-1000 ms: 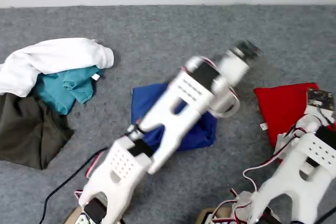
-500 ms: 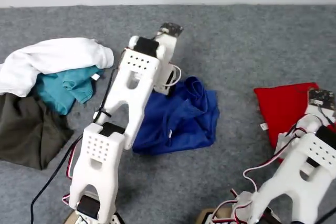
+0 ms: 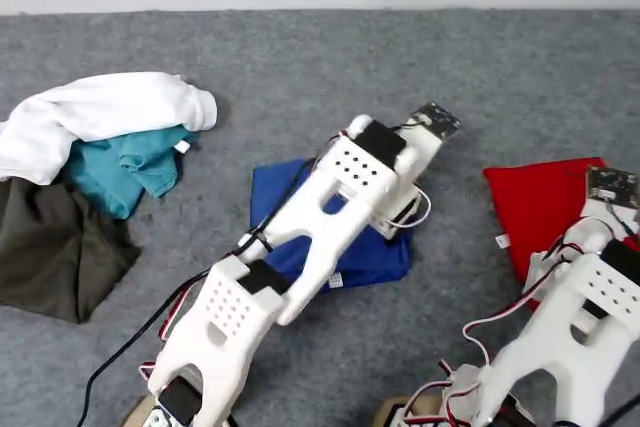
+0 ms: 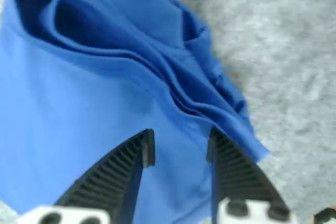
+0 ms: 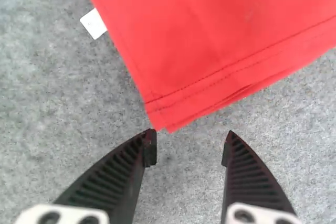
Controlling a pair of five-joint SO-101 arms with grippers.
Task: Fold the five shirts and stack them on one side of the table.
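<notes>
Two released | left hand (image 4: 176, 150) over blue shirt (image 4: 79, 103) | right hand (image 5: 186, 150) by red shirt (image 5: 210, 35) | shirt pile (image 3: 100, 117) apart

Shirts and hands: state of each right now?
blue shirt: partly folded, bunched along one edge
red shirt: folded flat
white shirt: crumpled, on top of the pile
teal shirt: crumpled, partly under the white one
dark shirt: unfolded, rumpled
left hand: open, over the blue shirt
right hand: open, empty, at the red shirt's corner
</notes>
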